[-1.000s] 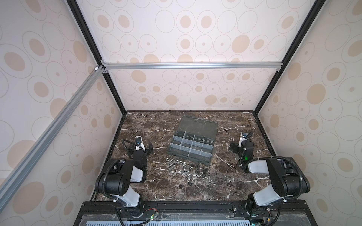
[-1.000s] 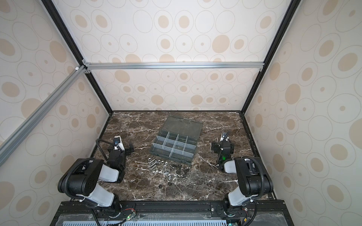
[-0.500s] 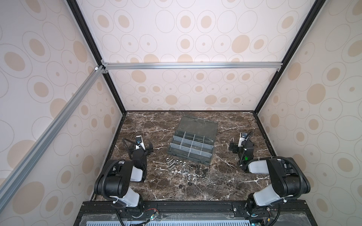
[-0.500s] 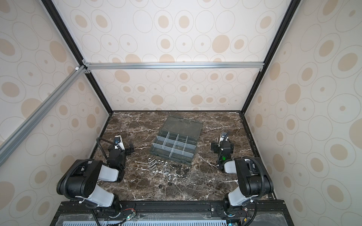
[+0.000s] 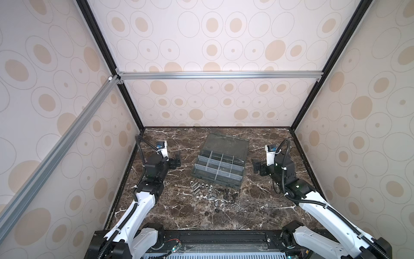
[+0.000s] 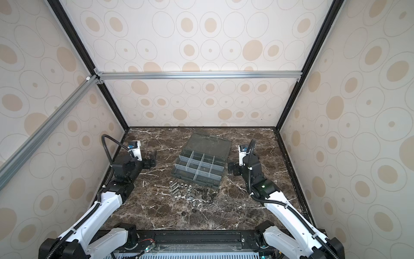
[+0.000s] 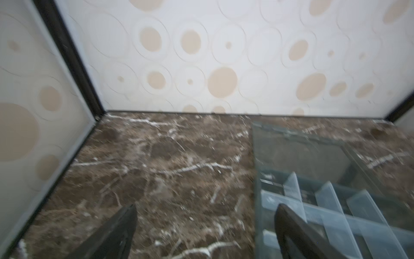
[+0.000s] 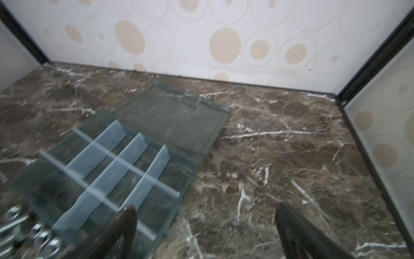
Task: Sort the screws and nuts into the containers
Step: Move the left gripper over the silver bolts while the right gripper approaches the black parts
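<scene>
In both top views the smoky-grey organizer box (image 5: 231, 182) (image 6: 211, 183) lies mid-table, its lid (image 5: 228, 143) flat behind it. Pale dividers part its containers (image 5: 212, 162) (image 8: 107, 170). The screws (image 5: 196, 188) (image 6: 174, 188) and nuts (image 5: 210, 191) (image 6: 190, 191) lie loose in a heap just in front of the box. In the right wrist view they are blurred: screws (image 8: 11, 224), nuts (image 8: 46, 238). My left gripper (image 5: 177, 159) (image 6: 152, 158) (image 7: 206, 210) hangs open left of the box, holding nothing. My right gripper (image 5: 256, 167) (image 6: 231, 168) (image 8: 204, 208) hangs open by the box's right end, holding nothing.
The dark marble table (image 5: 179, 215) is shut in by patterned walls on three sides, with black frame posts at the back corners. A black rail (image 5: 224, 237) runs along the front edge. Small black ring-like pieces (image 5: 207, 213) lie nearest the front.
Both arms have unfolded from a tucked pose. The left gripper has moved slightly away from the front, the right gripper slightly toward the box. Box and parts have not moved.
</scene>
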### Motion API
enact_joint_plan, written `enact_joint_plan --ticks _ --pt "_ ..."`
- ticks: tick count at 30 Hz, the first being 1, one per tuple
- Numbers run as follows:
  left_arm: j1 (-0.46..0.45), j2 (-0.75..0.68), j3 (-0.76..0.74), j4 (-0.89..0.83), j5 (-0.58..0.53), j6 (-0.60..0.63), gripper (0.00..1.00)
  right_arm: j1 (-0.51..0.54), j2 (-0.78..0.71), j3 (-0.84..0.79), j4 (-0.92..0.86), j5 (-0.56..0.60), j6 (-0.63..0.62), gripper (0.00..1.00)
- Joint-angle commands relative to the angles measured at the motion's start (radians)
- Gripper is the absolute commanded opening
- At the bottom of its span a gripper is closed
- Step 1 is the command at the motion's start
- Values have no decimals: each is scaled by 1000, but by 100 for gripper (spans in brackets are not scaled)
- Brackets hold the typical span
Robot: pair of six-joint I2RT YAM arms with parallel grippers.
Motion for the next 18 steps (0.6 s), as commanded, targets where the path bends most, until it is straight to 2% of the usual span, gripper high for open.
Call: enact_joint_plan --ticks 1,6,12,18 --pt "-94 -45 -37 -201 54 -100 91 120 -27 -36 -240 21 183 100" --pt "-230 -49 -69 -224 26 -152 84 264 6 -81 -254 31 360 100" --pt "-306 -1 -69 -293 26 -169 77 388 100 -48 -326 66 407 100" --pt "-374 -4 -96 -328 -16 -219 73 431 135 -58 -327 57 472 100"
